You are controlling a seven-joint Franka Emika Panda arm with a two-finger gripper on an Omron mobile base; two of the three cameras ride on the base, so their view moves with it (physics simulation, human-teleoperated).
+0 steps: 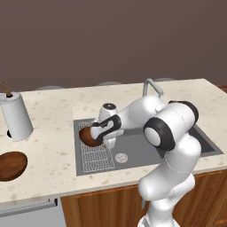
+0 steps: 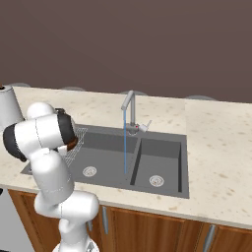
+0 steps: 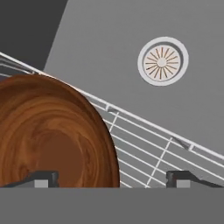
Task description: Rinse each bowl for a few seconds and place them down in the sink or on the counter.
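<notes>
One dark reddish-brown wooden bowl (image 1: 88, 136) sits tilted over the wire grid (image 1: 95, 156) at the left end of the sink (image 1: 133, 148). My gripper (image 1: 95, 132) is right beside it and open. In the hand view the bowl (image 3: 48, 131) covers the left side, its rim running between my two widely spread fingertips (image 3: 42, 179). Whether the bowl rests on the grid I cannot tell. A second alike bowl (image 1: 11, 165) lies upright on the beige counter (image 1: 48, 128) far to the left. From the right base view my arm hides most of the first bowl (image 2: 73, 142).
The curved grey faucet (image 2: 128, 106) runs a thin blue stream of water (image 2: 125, 147) down near the divider between the two basins. A tall white cylinder with a brown stick (image 1: 15, 116) stands on the counter at left. A round drain (image 3: 162, 61) lies beyond the grid (image 3: 144, 144).
</notes>
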